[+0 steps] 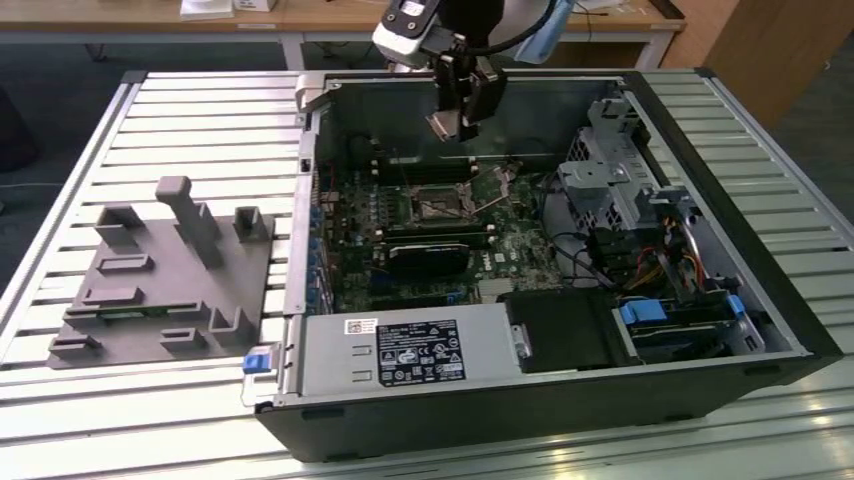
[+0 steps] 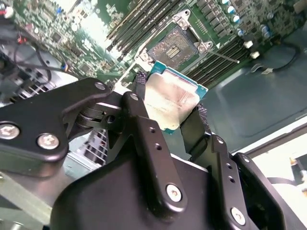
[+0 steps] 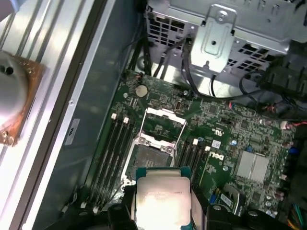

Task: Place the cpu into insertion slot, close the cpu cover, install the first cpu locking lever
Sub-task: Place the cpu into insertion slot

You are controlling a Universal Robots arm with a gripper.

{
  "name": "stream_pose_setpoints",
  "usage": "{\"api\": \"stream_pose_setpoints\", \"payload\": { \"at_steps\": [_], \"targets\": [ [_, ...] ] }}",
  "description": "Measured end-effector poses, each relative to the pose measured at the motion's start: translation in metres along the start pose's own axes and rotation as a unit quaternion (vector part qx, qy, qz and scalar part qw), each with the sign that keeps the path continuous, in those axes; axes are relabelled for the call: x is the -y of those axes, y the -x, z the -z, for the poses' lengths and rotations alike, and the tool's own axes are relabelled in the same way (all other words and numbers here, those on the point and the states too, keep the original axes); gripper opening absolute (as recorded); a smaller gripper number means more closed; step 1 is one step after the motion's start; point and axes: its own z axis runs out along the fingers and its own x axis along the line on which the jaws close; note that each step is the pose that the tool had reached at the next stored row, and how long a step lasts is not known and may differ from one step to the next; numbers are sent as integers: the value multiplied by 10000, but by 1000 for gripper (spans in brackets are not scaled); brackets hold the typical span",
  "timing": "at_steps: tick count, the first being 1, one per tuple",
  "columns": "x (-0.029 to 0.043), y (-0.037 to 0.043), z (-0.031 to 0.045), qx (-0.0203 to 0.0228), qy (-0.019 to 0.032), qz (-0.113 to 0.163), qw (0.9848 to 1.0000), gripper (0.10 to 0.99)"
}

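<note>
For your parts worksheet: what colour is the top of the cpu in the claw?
The cpu top is silver-grey, best seen in the second wrist view.

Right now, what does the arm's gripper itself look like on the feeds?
The gripper is matte black, built from jointed link plates. Its two fingers are long flat bars with small holes, fastened with silver screws. In the exterior view a silver-grey wrist housing sits above it, beside a pale blue arm part.
</note>
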Motion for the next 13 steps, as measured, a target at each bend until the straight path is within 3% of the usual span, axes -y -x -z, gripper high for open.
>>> {"api": "stream_pose_setpoints", "payload": {
  "at_steps": [6,13],
  "targets": [
    [4,1,-45,52,8,-497,9988,541],
    [13,0,-73,97,17,-1006,9949,541]
  ]
}}
